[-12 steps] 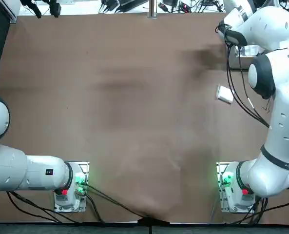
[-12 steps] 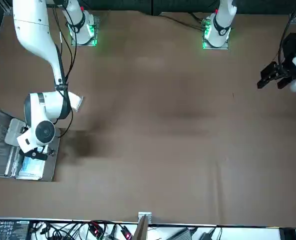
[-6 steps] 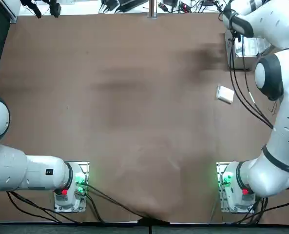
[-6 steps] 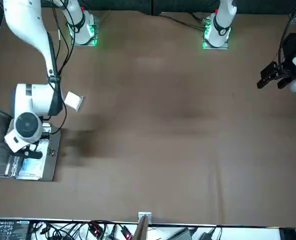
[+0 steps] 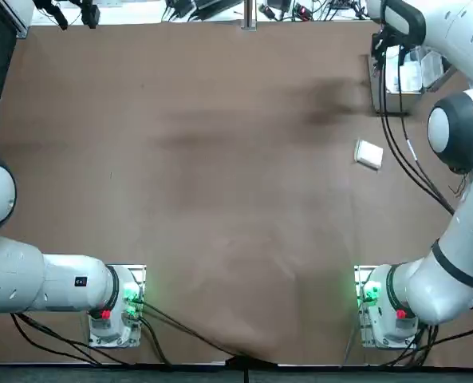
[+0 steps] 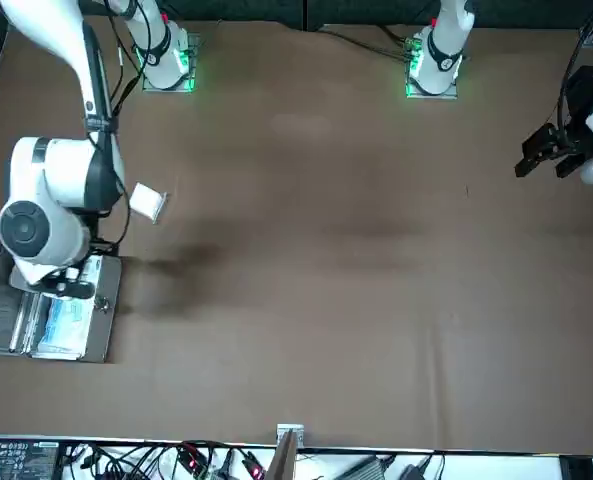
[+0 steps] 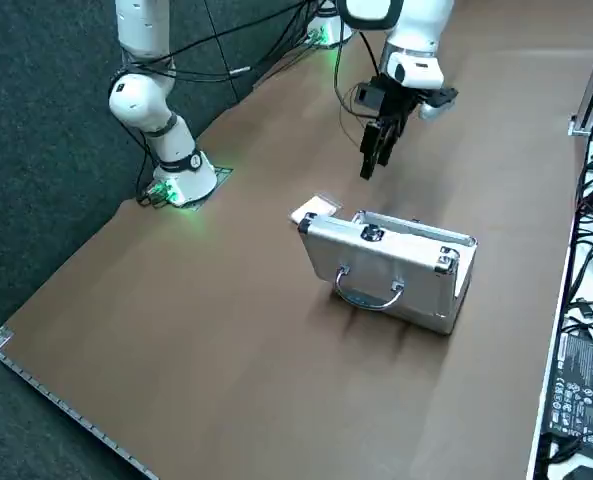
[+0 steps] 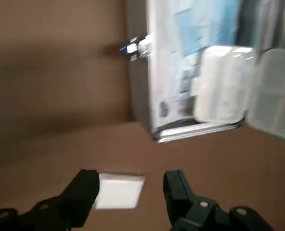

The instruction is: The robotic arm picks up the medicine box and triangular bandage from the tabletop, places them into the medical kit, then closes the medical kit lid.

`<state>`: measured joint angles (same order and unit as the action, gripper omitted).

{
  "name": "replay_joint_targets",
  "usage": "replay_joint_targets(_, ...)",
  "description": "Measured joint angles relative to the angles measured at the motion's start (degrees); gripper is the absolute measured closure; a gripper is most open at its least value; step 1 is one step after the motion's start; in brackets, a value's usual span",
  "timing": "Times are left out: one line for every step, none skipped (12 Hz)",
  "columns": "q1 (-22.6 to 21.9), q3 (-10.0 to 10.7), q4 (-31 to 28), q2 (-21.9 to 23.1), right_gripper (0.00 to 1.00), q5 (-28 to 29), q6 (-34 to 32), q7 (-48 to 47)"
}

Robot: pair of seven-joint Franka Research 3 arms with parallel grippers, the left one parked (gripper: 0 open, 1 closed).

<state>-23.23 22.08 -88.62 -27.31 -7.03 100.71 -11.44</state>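
Since a second ago the arm [image 5: 459, 136] has lifted. The gripper [image 7: 373, 150] hangs in the air, fingers [image 8: 82, 192] spread with nothing between them, above the table [image 5: 204, 159] on the near side of the kit, roughly over the box [image 5: 369, 154]. In the wrist view the box [image 8: 119, 191] lies flat on the table, seen between the two fingers.

The box sits just beside the kit, apart from it, on the side toward the robot's base. The kit stands open at the far right of the table, lid [image 7: 376, 275] raised upright with its handle [image 7: 368, 290] facing outward. Inside, on the pale blue lining, lies an open, translucent plastic box.
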Motion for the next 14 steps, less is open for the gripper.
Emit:
replay_joint_targets(-1.33, -0.14, -0.44, 0.06, 0.17, 1.37, -1.01, -0.11)
replay_joint_targets(-2.91, -0.24, -1.42, 0.02, 0.17, 2.07, -1.32, -0.92)
replay_joint_targets(-4.50, -0.34, -2.75, -0.10, 0.18, 2.31, -1.26, -2.79)
replay_joint_targets(-6.10, -0.42, -4.29, -0.27, 0.18, 2.35, -0.82, -5.26)
replay_joint_targets(-7.60, -0.44, -5.79, -0.54, 0.19, 2.35, -0.03, -8.05)
replay_joint_targets(-8.97, -0.47, -7.25, -0.93, 0.19, 2.35, 1.00, -11.13)
replay_joint_targets(-11.04, -0.48, -10.07, -2.01, 0.25, 2.34, 3.91, -15.73)
replay_joint_targets(-11.67, -0.48, -11.47, -2.56, 0.29, 2.34, 5.60, -17.13)
replay_joint_targets(-12.03, -0.48, -12.68, -3.09, 0.33, 2.34, 7.00, -18.25)
replay_joint_targets(-12.14, -0.47, -13.56, -3.63, 0.33, 2.34, 7.81, -18.76)
replay_joint_targets(-12.14, -0.42, -14.21, -4.10, 0.35, 2.34, 8.36, -19.06)
replay_joint_targets(-12.13, -0.32, -14.73, -4.53, 0.36, 2.34, 9.11, -19.21)
replay_joint_targets(-12.11, -0.25, -15.25, -4.87, 0.39, 2.34, 10.02, -19.73)
replay_joint_targets(-12.11, -0.20, -15.81, -5.08, 0.39, 2.34, 11.10, -20.43)
